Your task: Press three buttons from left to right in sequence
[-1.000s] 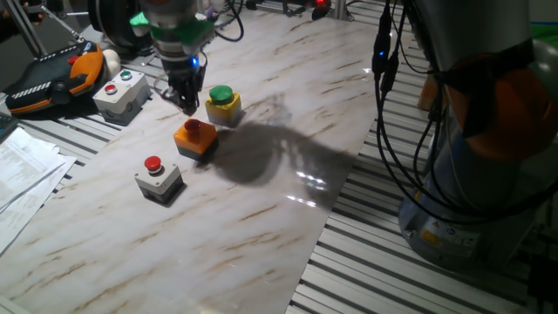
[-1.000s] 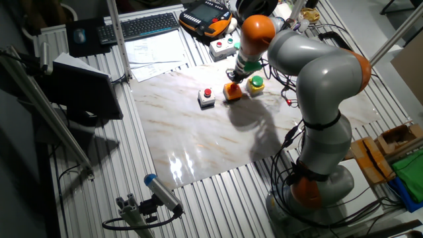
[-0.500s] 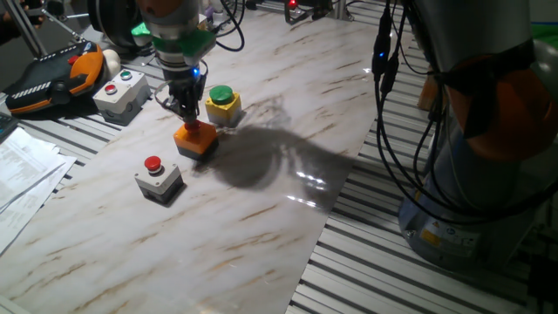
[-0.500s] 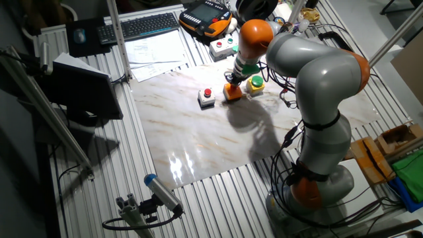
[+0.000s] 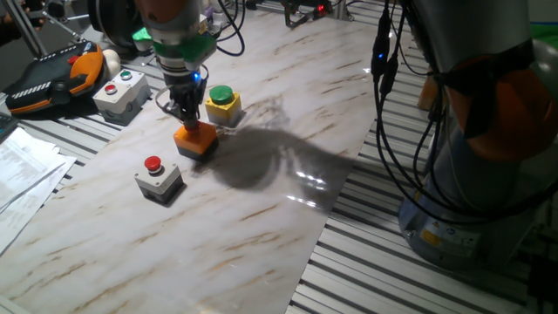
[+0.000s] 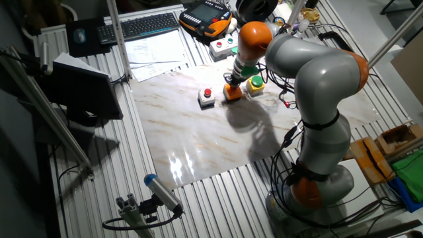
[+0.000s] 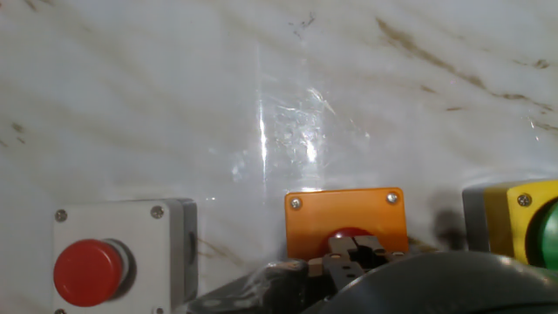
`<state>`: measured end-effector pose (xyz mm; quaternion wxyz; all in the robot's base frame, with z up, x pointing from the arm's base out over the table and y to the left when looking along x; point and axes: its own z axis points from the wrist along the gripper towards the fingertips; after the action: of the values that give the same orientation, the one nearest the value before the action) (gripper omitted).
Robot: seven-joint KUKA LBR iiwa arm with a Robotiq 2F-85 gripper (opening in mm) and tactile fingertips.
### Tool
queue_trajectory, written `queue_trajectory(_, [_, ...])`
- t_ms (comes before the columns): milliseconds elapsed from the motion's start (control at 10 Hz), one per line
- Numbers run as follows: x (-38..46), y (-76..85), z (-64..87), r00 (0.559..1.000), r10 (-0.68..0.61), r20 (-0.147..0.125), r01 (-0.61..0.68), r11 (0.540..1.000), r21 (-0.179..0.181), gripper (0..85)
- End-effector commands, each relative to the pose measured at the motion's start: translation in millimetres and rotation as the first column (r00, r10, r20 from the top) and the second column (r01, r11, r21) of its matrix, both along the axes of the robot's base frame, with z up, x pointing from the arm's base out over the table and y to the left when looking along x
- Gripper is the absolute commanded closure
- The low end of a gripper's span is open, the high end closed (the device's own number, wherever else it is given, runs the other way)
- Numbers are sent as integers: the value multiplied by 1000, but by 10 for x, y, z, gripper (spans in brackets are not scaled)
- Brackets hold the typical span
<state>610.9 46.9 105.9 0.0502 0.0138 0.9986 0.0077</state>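
Note:
Three small button boxes stand in a row on the marble board. The grey box with a red cap (image 5: 159, 179) (image 6: 207, 97) (image 7: 122, 253) is on the left. The orange box (image 5: 196, 141) (image 6: 231, 93) (image 7: 346, 222) is in the middle and the yellow box with a green cap (image 5: 223, 103) (image 6: 255, 83) (image 7: 514, 231) on the right. My gripper (image 5: 189, 122) (image 6: 231, 84) (image 7: 353, 259) points straight down, fingers shut together, tips resting on the orange box's red cap, which is mostly hidden under them.
A larger grey box with a red and a green button (image 5: 120, 92) (image 6: 223, 46) stands behind the row, beside an orange teach pendant (image 5: 52, 78). Papers (image 5: 22, 170) lie at the left. The arm's base and hanging cables (image 5: 392, 96) fill the right side.
My gripper has moved from above and behind the orange box down onto its red cap, and now sits slightly lower than half a second ago. The boxes have not moved.

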Motion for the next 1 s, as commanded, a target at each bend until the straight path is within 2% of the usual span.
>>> queue_trajectory(0, [-3,3,-22,1000,0,-1,0,1000,0,843])
queue_trajectory(300, [-27,31,-122,1000,-5,15,5,1000,1,843])
queue_trajectory(500, [-30,36,-94,1000,-8,13,8,1000,1,843])
queue_trajectory(600, [-30,30,-25,1000,-14,5,14,1000,3,843])
queue_trajectory(900, [-39,-17,316,999,-24,-29,24,1000,6,843])
